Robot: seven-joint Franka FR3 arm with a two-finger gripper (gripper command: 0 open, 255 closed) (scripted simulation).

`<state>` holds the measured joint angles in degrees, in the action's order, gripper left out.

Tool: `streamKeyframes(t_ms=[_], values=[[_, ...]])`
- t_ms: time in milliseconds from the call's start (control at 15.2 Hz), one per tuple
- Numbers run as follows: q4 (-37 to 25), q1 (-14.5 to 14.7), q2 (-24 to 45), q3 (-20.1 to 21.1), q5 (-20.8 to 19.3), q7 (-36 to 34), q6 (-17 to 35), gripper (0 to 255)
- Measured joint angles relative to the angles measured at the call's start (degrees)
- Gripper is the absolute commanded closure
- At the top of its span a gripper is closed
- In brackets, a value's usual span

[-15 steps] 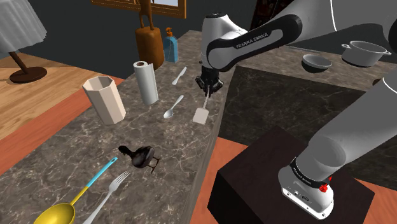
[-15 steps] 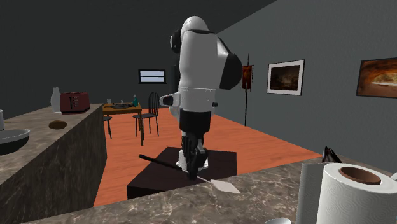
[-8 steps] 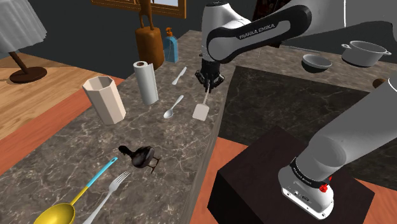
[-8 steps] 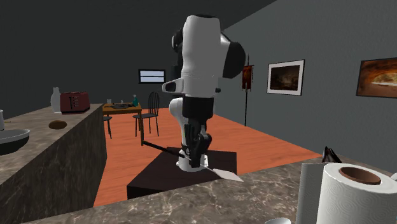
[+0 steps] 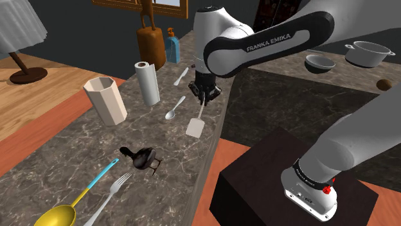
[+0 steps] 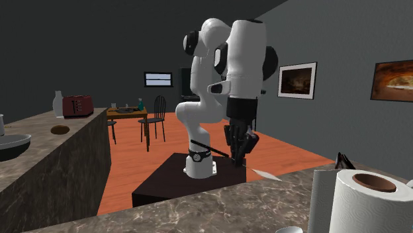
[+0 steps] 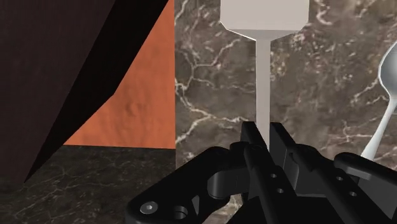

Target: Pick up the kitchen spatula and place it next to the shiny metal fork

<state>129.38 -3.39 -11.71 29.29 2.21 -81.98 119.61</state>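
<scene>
Gripped the white spatula [image 5: 195,127] by its thin handle in the black claw [image 5: 201,99], with both fingers pinched narrow against the shaft. Hung blade-down and slightly tilted over the dark marbled surface [image 5: 64,167], close to the edge that borders the orange floor [image 5: 222,151], just beside a white spoon [image 5: 174,108]. Stood well apart from the grey fork [image 5: 109,196], found at the surface's near end next to a yellow ladle [image 5: 71,205] with a blue handle and a black duck figure. Could not tell whether the blade touched the marble.
</scene>
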Motion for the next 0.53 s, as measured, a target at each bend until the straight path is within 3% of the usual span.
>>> streamKeyframes(t_ms=[528], values=[[0.11, 4.87, -0.95, 7.23, 2.01, -10.89, -0.7, 255]])
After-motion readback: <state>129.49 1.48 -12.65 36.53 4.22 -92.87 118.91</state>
